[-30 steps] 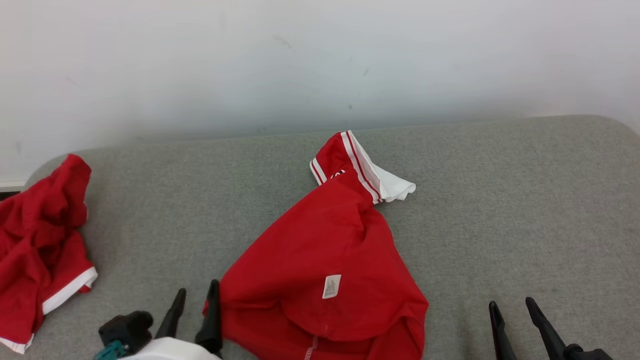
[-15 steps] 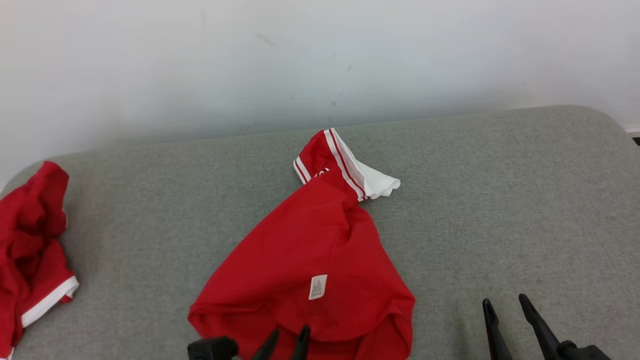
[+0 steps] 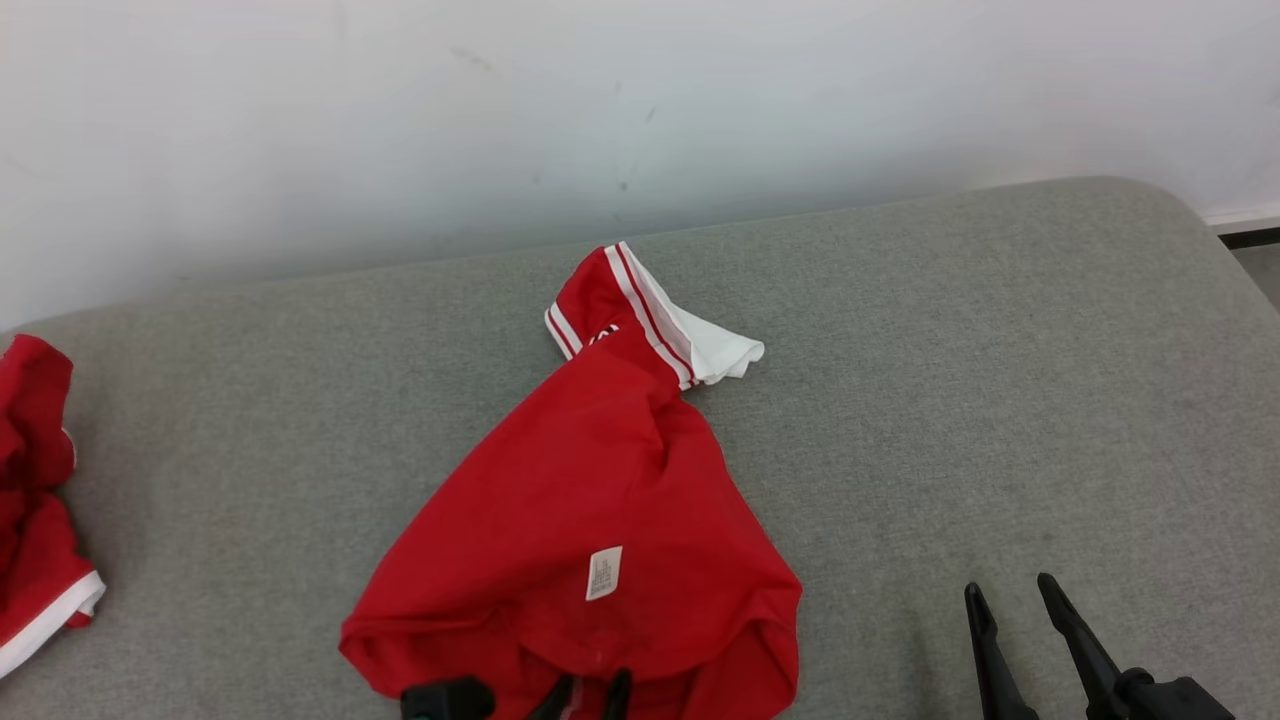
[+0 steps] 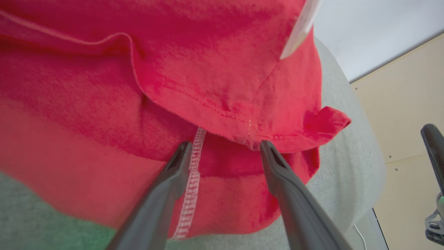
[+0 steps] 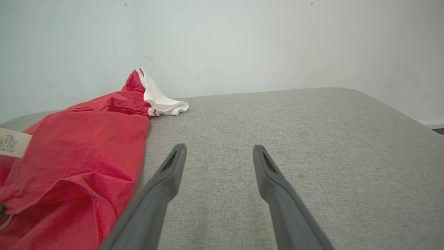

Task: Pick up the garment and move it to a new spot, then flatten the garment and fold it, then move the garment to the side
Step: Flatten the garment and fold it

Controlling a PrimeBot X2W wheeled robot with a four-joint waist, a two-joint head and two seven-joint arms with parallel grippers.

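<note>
Sliding along the garment (image 3: 590,480) on the cushion (image 3: 950,400) from its seven o'clock corner to its six o'clock hem, the left gripper (image 3: 592,685), prongs apart, lines up a pinch; the right gripper (image 3: 1010,590) waits spread at four o'clock.

You are looking at a left gripper (image 3: 592,686) wearing two long, dark grey fingers (image 4: 166,187), each tapering and carrying a narrow slot (image 4: 275,160) near its tip; the right gripper (image 3: 1008,590) is showing the same, plus a blocky black base (image 3: 1180,696).
</note>
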